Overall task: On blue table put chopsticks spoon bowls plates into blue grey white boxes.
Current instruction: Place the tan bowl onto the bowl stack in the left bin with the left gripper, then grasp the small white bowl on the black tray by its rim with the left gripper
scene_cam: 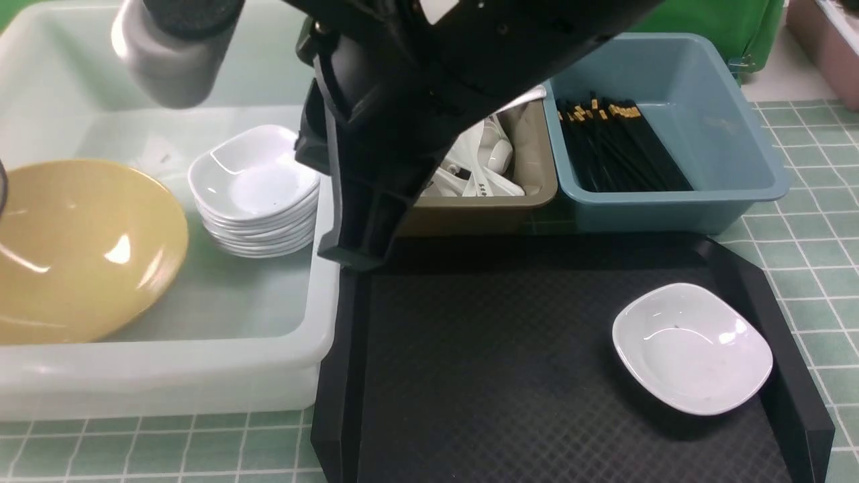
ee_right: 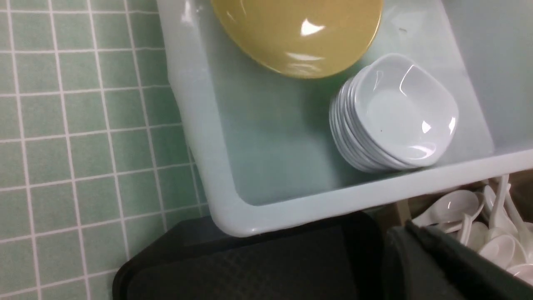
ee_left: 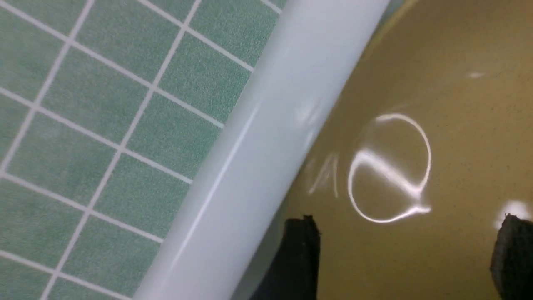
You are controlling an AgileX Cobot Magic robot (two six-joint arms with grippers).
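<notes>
Front view: the translucent white tub (scene_cam: pixel 168 389) sits on the left of the green tiled table (scene_cam: pixel 805 201). A glossy mustard-yellow bowl (scene_cam: pixel 74 248) leans tilted in it, open face turned toward the tub's middle. Just beside the bowl is a stack of white dishes (scene_cam: pixel 255 191). The grey-brown bin (scene_cam: pixel 483 208) holds white soup spoons (scene_cam: pixel 483 168). One spoon carries small dark print, too small to read. In the dusty blue bin (scene_cam: pixel 718 134) lie the chopsticks (scene_cam: pixel 614 147), glossy black, with their long axes running near to far and their gold-banded ends at the far side. A single rounded-square white dish (scene_cam: pixel 691 349) rests upright on the black tray (scene_cam: pixel 483 362), near its right wall. The black right arm (scene_cam: pixel 402 100) crosses above the bins.

Left wrist view: the left gripper (ee_left: pixel 406 254) hangs over the bowl (ee_left: pixel 437 83), beside the tub rim (ee_left: pixel 258 158). Its black fingertips (ee_left: pixel 300 254) are spread wide with nothing between them.

Right wrist view: the right gripper (ee_right: pixel 437 266) is closed, with nothing seen in it. It is above the tray corner (ee_right: pixel 250 266), next to the spoons (ee_right: pixel 491 233). The bowl (ee_right: pixel 300 29) and the dish stack (ee_right: pixel 399 112) sit in the tub (ee_right: pixel 333 204).
</notes>
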